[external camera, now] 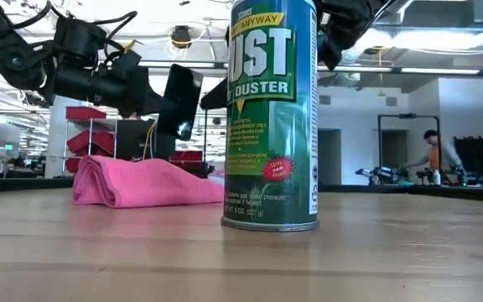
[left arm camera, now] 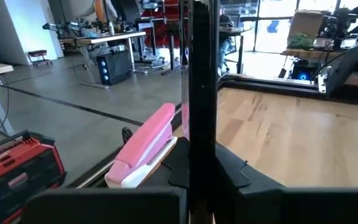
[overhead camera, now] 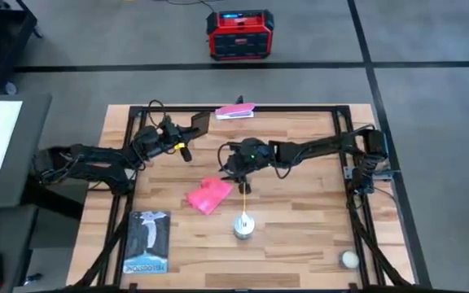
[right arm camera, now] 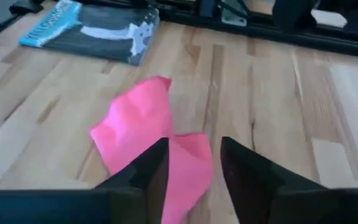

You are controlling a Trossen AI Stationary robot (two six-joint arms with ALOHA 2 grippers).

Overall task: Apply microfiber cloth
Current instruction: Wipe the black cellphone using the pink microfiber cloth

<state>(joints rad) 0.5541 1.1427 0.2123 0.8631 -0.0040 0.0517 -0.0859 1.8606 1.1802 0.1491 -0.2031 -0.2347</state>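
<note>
The microfiber cloth (overhead camera: 210, 195) (external camera: 137, 180) (right arm camera: 135, 124) is bright pink and lies crumpled on the wooden table near its middle. My right gripper (overhead camera: 236, 168) (right arm camera: 194, 165) hangs open above the cloth's far end, one finger on either side, and touches nothing. My left gripper (overhead camera: 187, 132) (external camera: 137, 91) is at the far left, well above the table, shut on a black phone (overhead camera: 200, 124) (external camera: 181, 101) (left arm camera: 201, 93). My left gripper pinches the black phone by its end nearest the wrist (left arm camera: 199, 186) between the two fingers. The fingers lie roughly level and point toward the table's far right. The phone sticks out past the fingertips, stands on edge, and is lifted clear of the table.
A green duster can (overhead camera: 244, 224) (external camera: 273, 113) stands upright near the cloth. A book (overhead camera: 146, 242) (right arm camera: 89, 31) lies at the near left. A pink-and-white stapler is at the far edge, a white ball (overhead camera: 349, 259) at the near right.
</note>
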